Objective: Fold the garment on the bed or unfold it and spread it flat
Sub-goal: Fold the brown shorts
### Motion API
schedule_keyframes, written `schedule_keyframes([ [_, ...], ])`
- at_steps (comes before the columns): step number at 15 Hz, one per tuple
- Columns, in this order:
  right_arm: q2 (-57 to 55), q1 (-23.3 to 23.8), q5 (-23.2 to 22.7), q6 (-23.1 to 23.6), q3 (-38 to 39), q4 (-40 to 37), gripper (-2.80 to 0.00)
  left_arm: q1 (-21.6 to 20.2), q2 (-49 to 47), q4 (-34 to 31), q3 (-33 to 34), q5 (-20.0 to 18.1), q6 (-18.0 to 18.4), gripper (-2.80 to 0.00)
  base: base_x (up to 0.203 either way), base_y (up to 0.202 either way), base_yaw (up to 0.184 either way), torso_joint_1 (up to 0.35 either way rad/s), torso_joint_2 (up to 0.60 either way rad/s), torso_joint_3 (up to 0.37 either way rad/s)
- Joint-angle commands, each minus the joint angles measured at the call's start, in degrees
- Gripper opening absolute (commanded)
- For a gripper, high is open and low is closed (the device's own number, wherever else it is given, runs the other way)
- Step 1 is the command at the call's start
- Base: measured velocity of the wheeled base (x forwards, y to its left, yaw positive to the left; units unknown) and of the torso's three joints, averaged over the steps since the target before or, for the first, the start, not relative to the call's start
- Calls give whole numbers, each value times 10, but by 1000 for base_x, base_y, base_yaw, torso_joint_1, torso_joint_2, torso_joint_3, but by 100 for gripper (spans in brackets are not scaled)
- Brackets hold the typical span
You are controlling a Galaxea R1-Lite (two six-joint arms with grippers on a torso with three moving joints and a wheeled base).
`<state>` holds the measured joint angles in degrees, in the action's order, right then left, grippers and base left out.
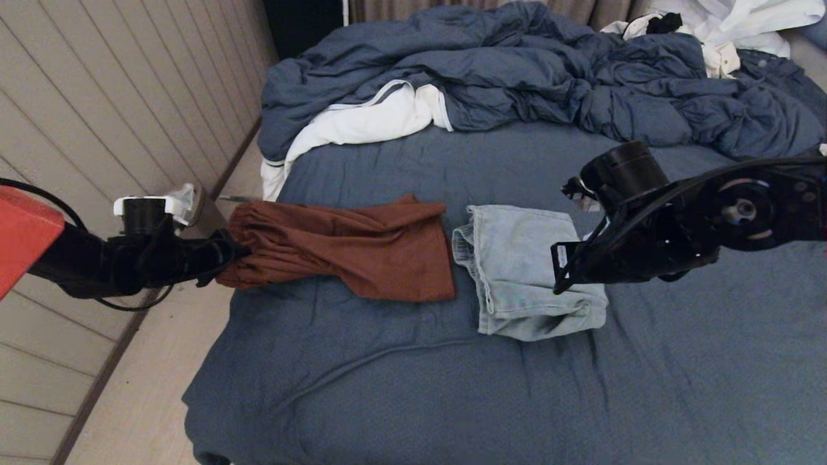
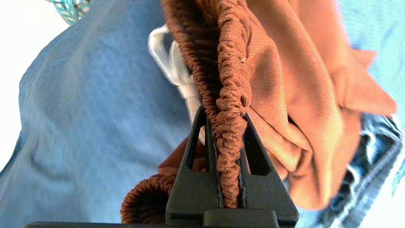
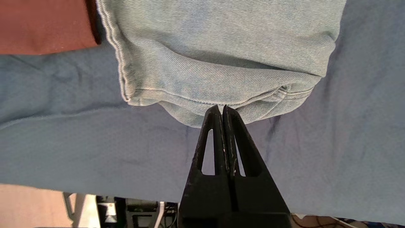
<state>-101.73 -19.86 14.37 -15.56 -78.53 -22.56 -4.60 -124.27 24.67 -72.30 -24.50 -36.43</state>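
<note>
Rust-brown shorts (image 1: 362,248) lie stretched across the bed's slate-blue sheet (image 1: 452,387), their left end lifted past the bed's left edge. My left gripper (image 1: 227,253) is shut on their gathered elastic waistband (image 2: 229,95); the band runs between the two black fingers, with a white drawstring (image 2: 177,72) beside it. Folded light-blue denim shorts (image 1: 517,271) lie just right of the brown pair. My right gripper (image 1: 561,279) hovers over the denim's right edge. In the right wrist view the gripper (image 3: 221,107) is shut with nothing in it, just above the denim shorts (image 3: 221,47).
A rumpled blue duvet (image 1: 549,71) and white linens (image 1: 362,123) fill the far half of the bed, with more white cloth (image 1: 743,26) at the far right. Wooden floor (image 1: 161,387) and a panelled wall lie off the left edge.
</note>
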Motion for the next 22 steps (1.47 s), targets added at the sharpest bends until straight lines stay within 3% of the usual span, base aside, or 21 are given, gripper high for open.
schedule_keyframes([
  [1,5,10,-9,-1,0,-1,-280,0,62,-4,39,-1,4,-280,0,0,0,0,0,0],
  [5,5,19,-35,0,12,3,-280,-21,124,-37,106,1,96,-280,0,0,0,0,0,0],
  [10,17,51,-62,23,79,85,-280,-74,151,-60,138,5,171,-280,0,0,0,0,0,0],
  [13,21,56,-93,24,79,85,-280,-67,177,-59,155,16,202,-280,0,0,0,0,0,0],
  [17,15,61,-107,25,103,92,-280,26,219,-53,149,60,244,-280,0,0,0,0,0,0],
  [22,-8,79,-118,43,169,220,-280,203,214,-55,131,165,248,-280,0,0,0,0,0,0],
])
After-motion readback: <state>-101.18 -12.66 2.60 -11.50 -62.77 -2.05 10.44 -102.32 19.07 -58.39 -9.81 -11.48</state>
